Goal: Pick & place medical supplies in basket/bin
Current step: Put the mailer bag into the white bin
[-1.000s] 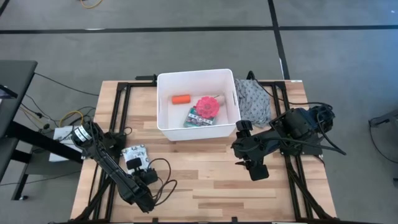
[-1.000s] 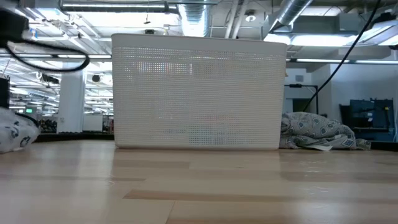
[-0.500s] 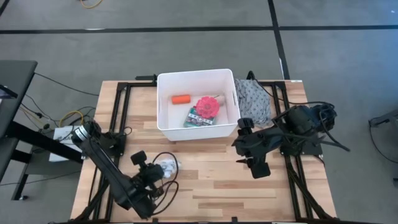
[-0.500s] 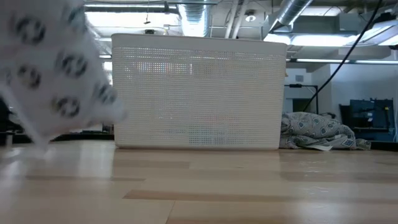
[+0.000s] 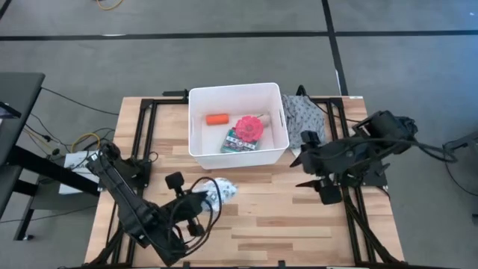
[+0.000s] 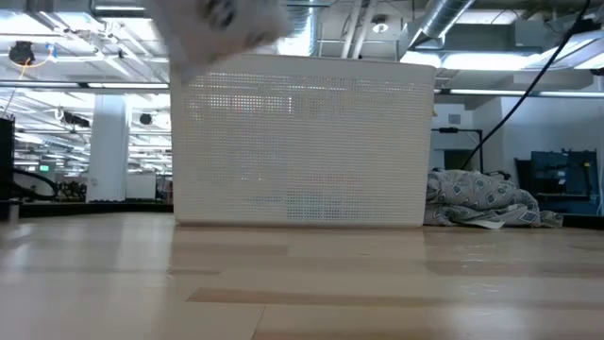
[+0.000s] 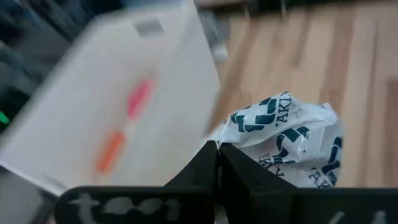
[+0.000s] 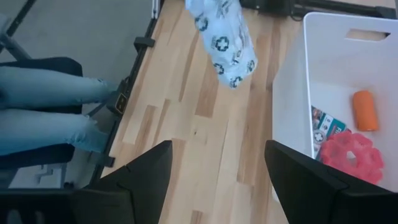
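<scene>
— Packet [image 5: 216,191], white with green print: where is it from above?
— Pinched in the left hand [image 5: 203,199], over bare desk [image 5: 261,217] just short of the tub [image 5: 236,93]'s near wall. Right hand [image 5: 323,181] waits beside the tub, fingers spread.
— At desk level?
— Packet hangs above the tub's near rim.
— Left wrist?
— Fingers [image 7: 211,163] pressed together on the packet; orange cylinder [image 7: 111,152] and pink roll [image 7: 139,99] lie ahead in the tub.

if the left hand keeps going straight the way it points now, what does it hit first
Most likely the near wall of the white tub. The left hand, shut on the white packet, points at it across bare table; depth is unclear.
</scene>
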`<action>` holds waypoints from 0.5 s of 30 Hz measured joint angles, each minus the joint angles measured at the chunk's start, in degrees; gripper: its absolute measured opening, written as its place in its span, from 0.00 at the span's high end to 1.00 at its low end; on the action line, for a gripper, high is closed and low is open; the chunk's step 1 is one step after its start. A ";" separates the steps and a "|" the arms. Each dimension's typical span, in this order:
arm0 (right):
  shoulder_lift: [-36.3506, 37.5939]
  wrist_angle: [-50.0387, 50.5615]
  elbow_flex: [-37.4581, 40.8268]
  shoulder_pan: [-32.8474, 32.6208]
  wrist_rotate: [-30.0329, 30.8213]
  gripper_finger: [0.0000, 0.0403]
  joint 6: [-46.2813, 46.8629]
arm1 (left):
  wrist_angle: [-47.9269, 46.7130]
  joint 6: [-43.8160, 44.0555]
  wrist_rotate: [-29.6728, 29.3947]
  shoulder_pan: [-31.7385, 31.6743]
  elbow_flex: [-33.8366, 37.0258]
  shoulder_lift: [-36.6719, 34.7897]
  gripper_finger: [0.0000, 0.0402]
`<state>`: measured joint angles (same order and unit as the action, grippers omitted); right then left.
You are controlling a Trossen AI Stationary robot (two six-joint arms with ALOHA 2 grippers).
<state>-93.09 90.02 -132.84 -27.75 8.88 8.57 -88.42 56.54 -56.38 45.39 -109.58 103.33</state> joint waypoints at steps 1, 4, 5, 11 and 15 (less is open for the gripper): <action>0.40 0.00 0.00 0.00 0.00 0.38 -0.01 | 0.02 -1.74 -2.48 -0.31 -1.16 -0.04 1.00; 1.43 0.00 0.00 0.14 0.00 0.38 -0.01 | -0.25 -6.24 -10.30 -1.74 -4.72 -0.04 1.00; 1.77 -0.01 0.00 0.36 0.00 0.38 -0.01 | -0.25 -7.96 -12.60 -2.47 -5.96 -0.05 1.00; 3.63 0.00 0.00 1.22 0.07 0.38 -0.01 | -0.13 -16.72 -15.50 -10.26 -10.19 -0.11 1.00; 4.81 0.00 0.00 1.84 0.07 0.38 0.01 | 0.00 -20.01 -13.96 -17.44 -10.32 -0.06 1.00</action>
<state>-88.29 90.02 -132.84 -25.91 8.95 8.58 -88.42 36.53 -70.34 27.94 -119.90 103.27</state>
